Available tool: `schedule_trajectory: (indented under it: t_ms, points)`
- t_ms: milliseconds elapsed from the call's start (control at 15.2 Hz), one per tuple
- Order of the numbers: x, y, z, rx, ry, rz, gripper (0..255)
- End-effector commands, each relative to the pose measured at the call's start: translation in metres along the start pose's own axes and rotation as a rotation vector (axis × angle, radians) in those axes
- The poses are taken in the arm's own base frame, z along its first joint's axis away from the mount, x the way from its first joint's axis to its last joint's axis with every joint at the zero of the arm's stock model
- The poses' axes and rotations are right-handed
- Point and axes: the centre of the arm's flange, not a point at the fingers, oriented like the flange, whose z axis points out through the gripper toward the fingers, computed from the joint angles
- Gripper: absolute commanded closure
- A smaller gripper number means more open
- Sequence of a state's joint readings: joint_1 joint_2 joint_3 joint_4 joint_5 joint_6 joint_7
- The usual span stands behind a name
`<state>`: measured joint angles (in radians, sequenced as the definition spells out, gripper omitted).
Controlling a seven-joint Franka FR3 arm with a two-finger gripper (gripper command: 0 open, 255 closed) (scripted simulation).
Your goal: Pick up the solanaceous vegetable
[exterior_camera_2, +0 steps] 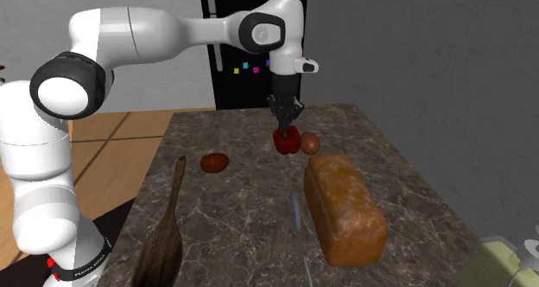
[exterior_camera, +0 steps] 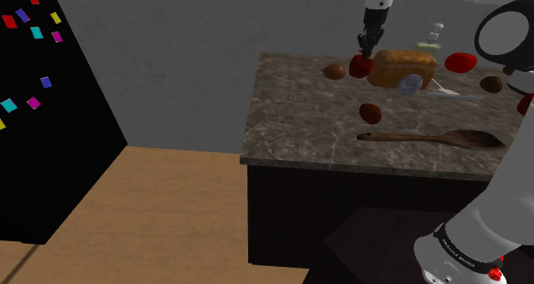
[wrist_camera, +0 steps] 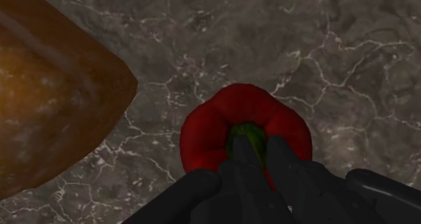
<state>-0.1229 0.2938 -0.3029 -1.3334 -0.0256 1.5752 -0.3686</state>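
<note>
Countertop (exterior_camera: pixel 299 128) of dark veined stone, grey wall (exterior_camera: pixel 188 51) behind, black fridge (exterior_camera: pixel 43 111) at nine o'clock in the shoulder view. There the gripper (wrist_camera: pixel 260 150) clamps the red pepper (wrist_camera: pixel 202 131) by its stem, with a bread loaf (exterior_camera: pixel 402 68) at the pepper's three o'clock and a brown lump (exterior_camera: pixel 335 71) at nine.

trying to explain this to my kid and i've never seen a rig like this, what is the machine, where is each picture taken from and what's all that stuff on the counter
It is a computer-drawn scene of one white robot arm that ends in a black two-finger pincer. The shoulder view looks down from beside the arm's stand. The second exterior view looks along the counter toward the arm, with a black fridge behind it. The wrist view comes from a camera on the hand, looking along the pincer.

On the dark marbled counter lie a loaf of bread, a long wooden spoon, some small brown lumps and a red pepper. The fingers are closed on the pepper's green stem, so the pepper is held. I cannot tell whether it has left the counter yet.
</note>
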Motion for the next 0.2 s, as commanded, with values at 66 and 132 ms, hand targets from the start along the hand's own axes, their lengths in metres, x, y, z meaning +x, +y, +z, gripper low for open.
schedule_trajectory:
  t_ms: [66,132]
  points:
    - [-0.0017,0.0006,-0.0120,0.000,0.000,0.000,255]
    - [-0.0017,0.0006,-0.0120,0.000,0.000,0.000,255]
